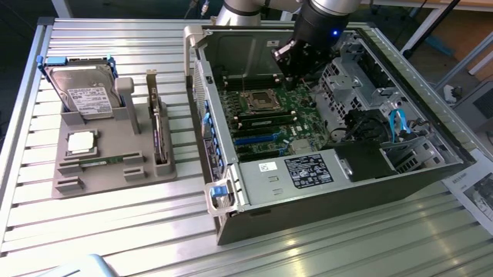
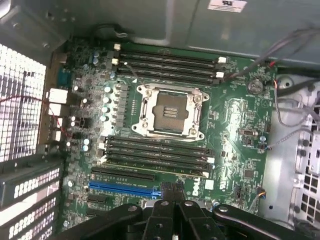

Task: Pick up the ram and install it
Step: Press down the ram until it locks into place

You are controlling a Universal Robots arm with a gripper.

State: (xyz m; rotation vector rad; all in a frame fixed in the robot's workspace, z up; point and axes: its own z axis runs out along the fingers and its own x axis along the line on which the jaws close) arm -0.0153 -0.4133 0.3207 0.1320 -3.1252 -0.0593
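A thin green ram stick stands on its long edge in the grey holder at the exterior view's left, far from the arm. My gripper hangs inside the open computer case, above the motherboard. It is over the edge nearest the blue slot. Its dark fingers are pressed together and I make out no ram between them. Long dark memory slots run on both sides of the bare processor socket.
The holder also carries a hard drive, a square silver processor chip and an upright expansion card. In the case, a drive cage, loose cables and the metal walls close in around the board.
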